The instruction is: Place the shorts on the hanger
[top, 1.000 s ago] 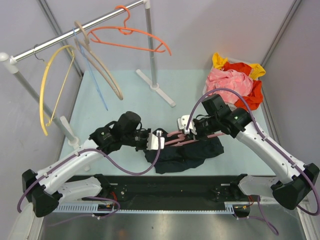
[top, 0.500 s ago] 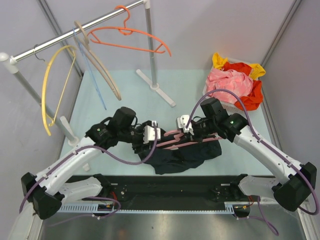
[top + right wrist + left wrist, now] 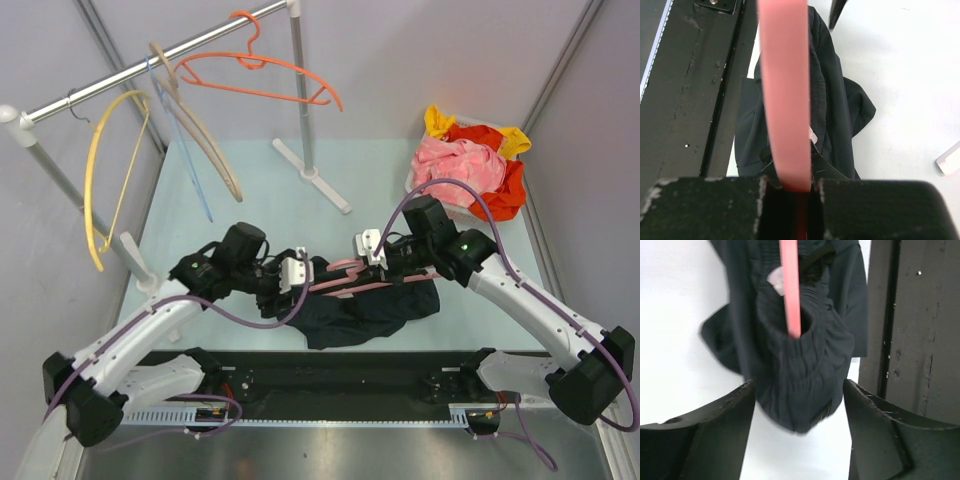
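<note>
The dark shorts (image 3: 365,305) lie bunched on the table between the two arms. The pale-pink hanger (image 3: 343,281) lies across them. In the left wrist view its bar (image 3: 790,285) runs into the gathered waistband of the shorts (image 3: 800,365). My left gripper (image 3: 293,276) is open at the shorts' left end. The fabric tip sits between the spread fingers (image 3: 715,425) without being pinched. My right gripper (image 3: 368,250) is shut on the hanger (image 3: 785,100), and the shorts (image 3: 837,110) lie below it.
A clothes rail (image 3: 150,65) at the back left carries an orange hanger (image 3: 262,78), a beige hanger (image 3: 200,130) and a yellow hanger (image 3: 100,170). Pink and red-orange garments (image 3: 470,165) are piled at the back right. A black strip (image 3: 330,370) runs along the table's near edge.
My left gripper has opened, let go of the shorts and drawn back a little to the left. The right gripper still holds the hanger in nearly the same place.
</note>
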`<action>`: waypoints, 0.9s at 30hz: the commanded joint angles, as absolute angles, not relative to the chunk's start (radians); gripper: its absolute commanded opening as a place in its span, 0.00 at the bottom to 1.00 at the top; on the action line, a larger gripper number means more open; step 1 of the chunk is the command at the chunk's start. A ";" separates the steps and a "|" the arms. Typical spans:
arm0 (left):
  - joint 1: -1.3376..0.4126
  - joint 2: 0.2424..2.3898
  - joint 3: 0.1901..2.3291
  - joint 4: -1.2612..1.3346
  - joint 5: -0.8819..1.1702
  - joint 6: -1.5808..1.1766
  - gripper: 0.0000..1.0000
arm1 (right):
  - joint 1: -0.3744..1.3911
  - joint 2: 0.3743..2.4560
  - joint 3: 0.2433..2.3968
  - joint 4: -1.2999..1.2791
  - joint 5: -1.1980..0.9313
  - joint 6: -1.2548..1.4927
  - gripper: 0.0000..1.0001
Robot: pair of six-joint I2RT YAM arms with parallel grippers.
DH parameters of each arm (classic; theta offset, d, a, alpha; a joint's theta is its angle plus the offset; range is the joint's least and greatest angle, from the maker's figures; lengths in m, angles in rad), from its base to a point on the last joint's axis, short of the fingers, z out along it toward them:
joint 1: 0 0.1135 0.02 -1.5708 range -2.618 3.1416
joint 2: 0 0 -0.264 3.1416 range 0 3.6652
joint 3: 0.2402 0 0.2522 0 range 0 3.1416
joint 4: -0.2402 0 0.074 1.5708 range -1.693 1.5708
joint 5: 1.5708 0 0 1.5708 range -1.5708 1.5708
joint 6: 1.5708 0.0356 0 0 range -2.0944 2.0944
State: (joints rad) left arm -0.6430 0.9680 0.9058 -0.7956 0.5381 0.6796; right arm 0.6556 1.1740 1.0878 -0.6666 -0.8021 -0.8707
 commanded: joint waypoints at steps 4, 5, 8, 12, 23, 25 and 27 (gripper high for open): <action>-0.706 1.112 0.910 -0.652 0.578 0.634 0.61 | 0.672 1.141 1.091 -0.589 -0.836 -0.858 0.00; -0.719 1.121 0.922 -0.641 0.589 0.627 0.57 | 0.673 1.143 1.089 -0.584 -0.831 -0.848 0.00; -0.741 1.128 0.927 -0.598 0.620 0.600 0.44 | 0.678 1.138 1.085 -0.560 -0.819 -0.835 0.00; -0.746 1.117 0.917 -0.574 0.624 0.565 0.25 | 0.678 1.131 1.075 -0.537 -0.811 -0.808 0.00; -0.713 1.005 0.855 -0.595 0.542 0.597 0.00 | 0.513 0.939 1.065 -0.577 -0.699 -0.524 0.96; -0.713 0.994 0.845 -0.610 0.535 0.650 0.00 | 0.460 0.887 1.065 -0.583 -0.698 -0.457 1.00; -0.715 0.986 0.839 -0.632 0.538 0.682 0.00 | 0.391 0.815 1.065 -0.577 -0.667 -0.361 1.00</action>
